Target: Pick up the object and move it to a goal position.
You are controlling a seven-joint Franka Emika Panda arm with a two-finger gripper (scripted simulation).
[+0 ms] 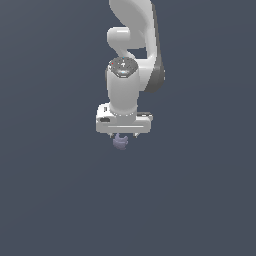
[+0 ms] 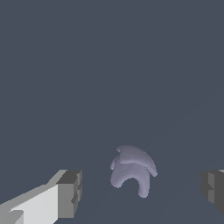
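The object (image 2: pixel 131 170) is a small lavender-grey chunky piece with a curved notch. In the wrist view it lies on the dark surface between my two fingertips, touching neither. My gripper (image 2: pixel 142 190) is open, with one finger (image 2: pixel 70 192) on one side and the other finger (image 2: pixel 214 188) far on the other side. In the exterior view the object (image 1: pixel 120 142) peeks out just below the white gripper (image 1: pixel 123 134), whose body hides most of the fingers.
The white arm (image 1: pixel 132 55) rises from the gripper toward the top of the exterior view. A plain dark blue-grey surface (image 1: pixel 50 190) lies all around.
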